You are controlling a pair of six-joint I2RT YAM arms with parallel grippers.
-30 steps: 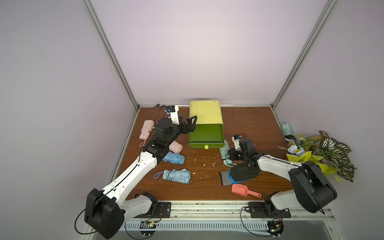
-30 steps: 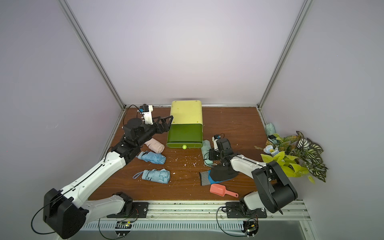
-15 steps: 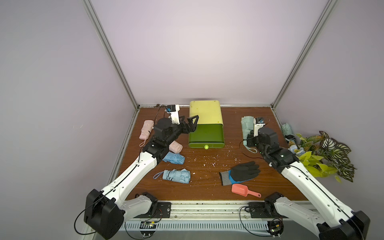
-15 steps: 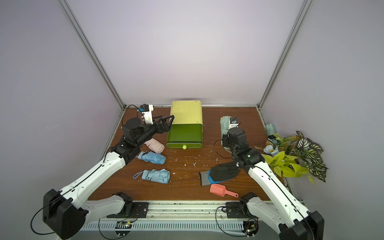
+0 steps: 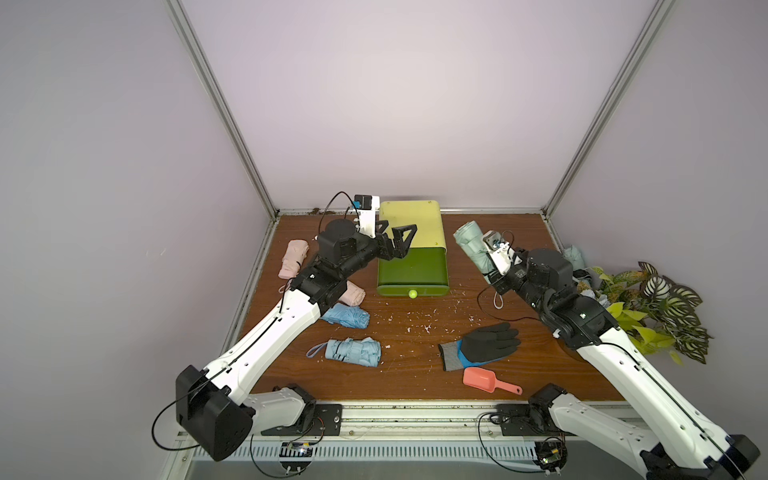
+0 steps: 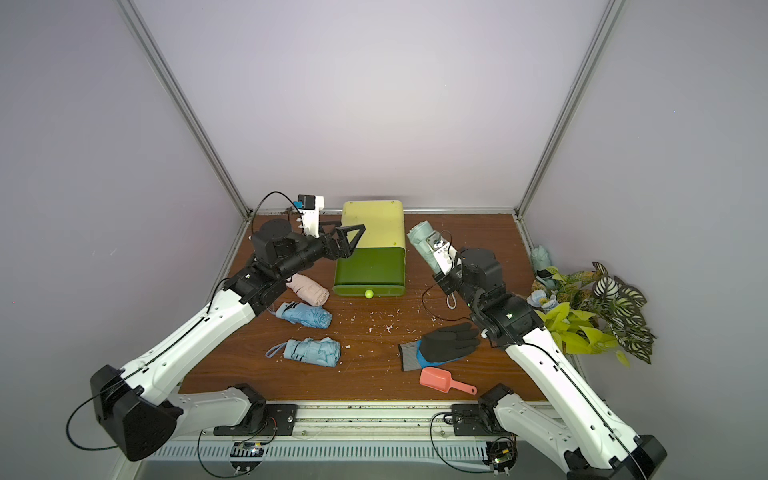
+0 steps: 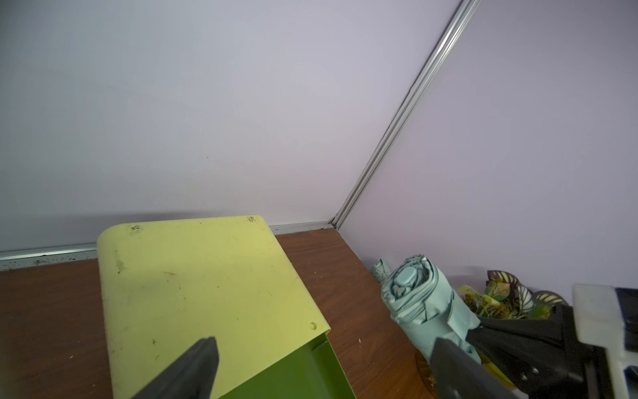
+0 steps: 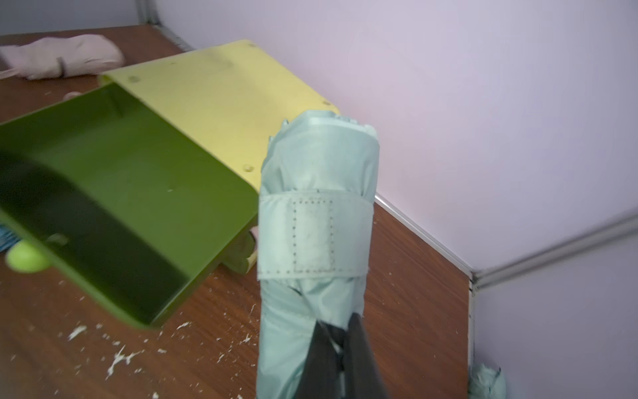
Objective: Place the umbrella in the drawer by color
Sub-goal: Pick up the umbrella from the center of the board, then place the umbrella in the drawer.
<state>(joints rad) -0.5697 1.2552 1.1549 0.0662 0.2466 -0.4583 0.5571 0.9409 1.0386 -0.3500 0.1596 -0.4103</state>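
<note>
Leftmost on the brown worktop [image 5: 415,365], a pink umbrella [image 5: 293,258] lies by the wall. A second pink umbrella [image 5: 352,293] is partly under the left arm. Just in front of it is a blue umbrella [image 5: 347,316], then a pale blue umbrella [image 5: 353,351] nearer the front edge.

Left gripper [image 5: 400,227]: jaws spread wide, holding nothing, raised over the left edge of the yellow cabinet [image 5: 411,222].

Green drawer [image 5: 413,270]: pulled out toward the front, its inside bare in the right wrist view, a round green knob [image 5: 412,294] on its face.

Right gripper [image 8: 340,345]: pinched tight on the lower end of a mint-green umbrella [image 5: 468,244]. The umbrella is off the worktop and tilted, just right of the cabinet and drawer, and its strap is fastened.

In front lie a black and blue glove [image 5: 486,345] and a coral scoop [image 5: 484,379]. At the far right are another mint bundle [image 5: 573,254] and a leafy plant [image 5: 660,303].
</note>
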